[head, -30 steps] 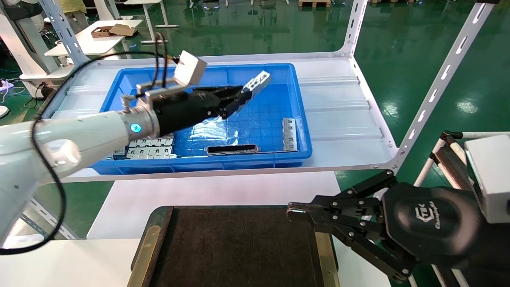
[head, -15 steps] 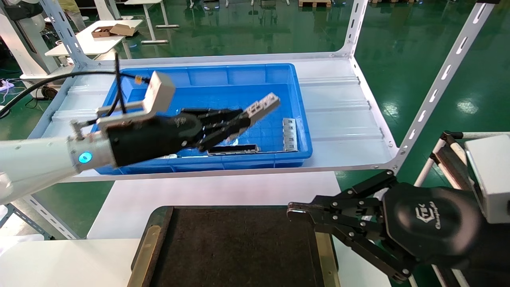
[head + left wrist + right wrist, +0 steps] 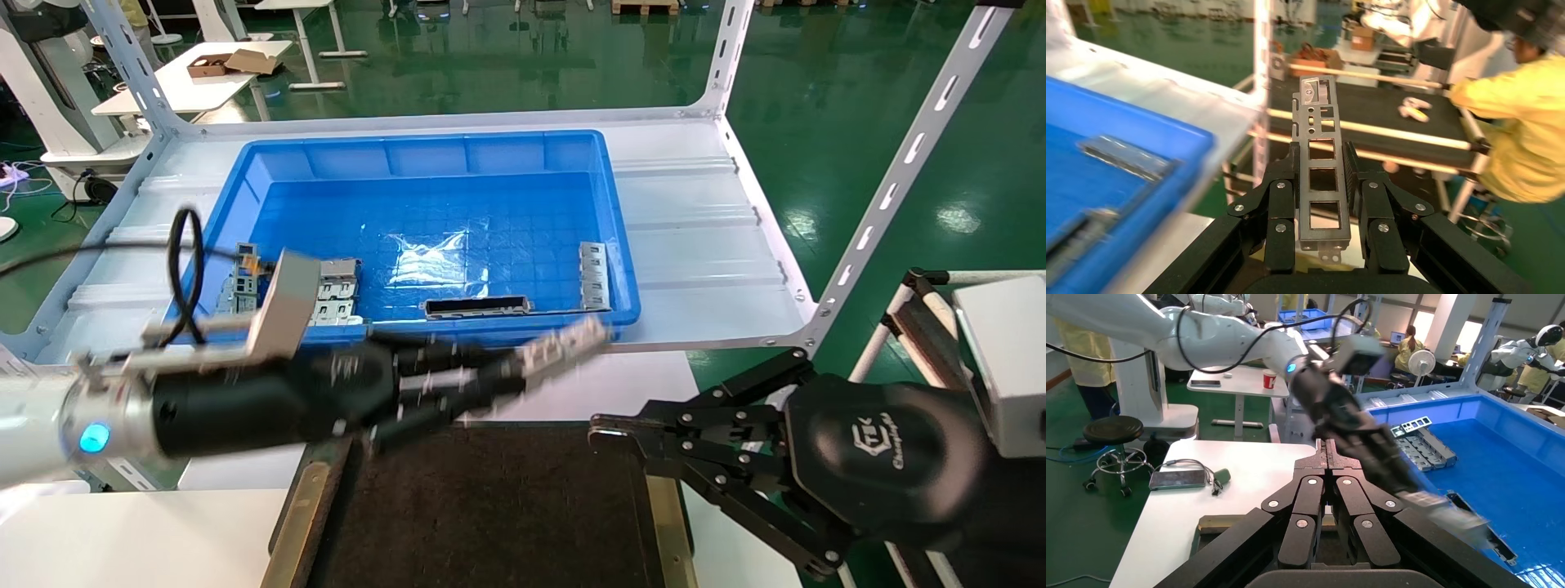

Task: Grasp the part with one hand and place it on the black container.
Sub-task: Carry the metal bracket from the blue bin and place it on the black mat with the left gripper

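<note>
My left gripper [image 3: 515, 369] is shut on the part [image 3: 565, 346], a slim silver-grey bar with rectangular cutouts. It holds the part in the air over the white table, just past the far edge of the black container [image 3: 490, 506]. In the left wrist view the part [image 3: 1321, 177] stands clamped between both fingers [image 3: 1281, 205], sticking out past the left gripper [image 3: 1321, 165]. My right gripper [image 3: 605, 433] is shut and empty, parked over the container's right brass strip [image 3: 666, 506]. The right wrist view shows its closed tips [image 3: 1327, 447] and the left gripper [image 3: 1379, 456] with the blurred part [image 3: 1456, 517].
The blue bin [image 3: 409, 143] sits on the white shelf behind. It holds a dark channel bar [image 3: 476, 306], a grey bracket [image 3: 594, 275] and several brackets at its left [image 3: 327, 290]. White shelf posts [image 3: 899, 171] rise at the right.
My left arm has carried the part out of the blue bin, toward me and down, from above the bin to just past the black container's far edge. The right arm has not moved.
</note>
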